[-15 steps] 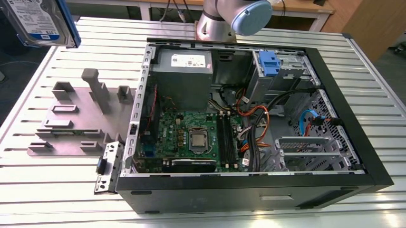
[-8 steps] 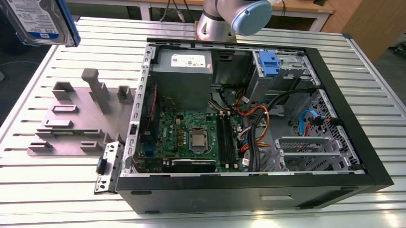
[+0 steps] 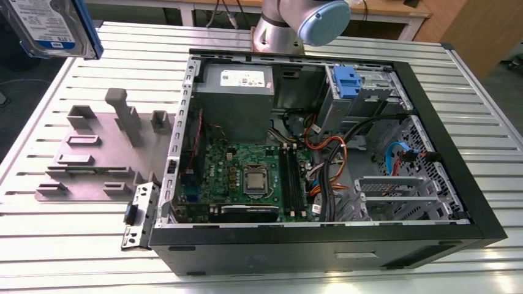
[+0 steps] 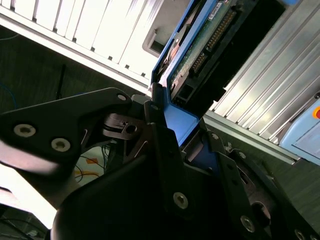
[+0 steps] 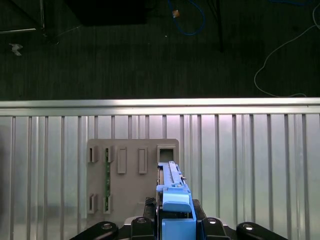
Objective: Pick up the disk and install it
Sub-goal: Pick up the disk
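The disk [image 3: 49, 27], a silver drive with a blue-and-white label in a blue carrier, hangs high over the table's far corner on the exterior view's left. In the first wrist view the disk [image 5: 172, 186] stands edge-on above the grey fixture plate [image 5: 131, 172], and my gripper [image 5: 175, 222] is shut on its blue carrier end. The second wrist view shows the black fingers [image 4: 160, 145] clamping the blue frame, with the disk's circuit board and connector [image 4: 202, 50] beyond them. The open computer case [image 3: 327, 153] lies on the table on the exterior view's right of the disk.
A grey fixture plate [image 3: 98, 156] with upright posts lies beside the case. Inside the case are a motherboard [image 3: 245, 177], a grey power supply [image 3: 237, 92], cables, a blue latch piece [image 3: 347, 82] and a metal bay [image 3: 400, 196]. The arm's base [image 3: 282, 27] stands behind the case.
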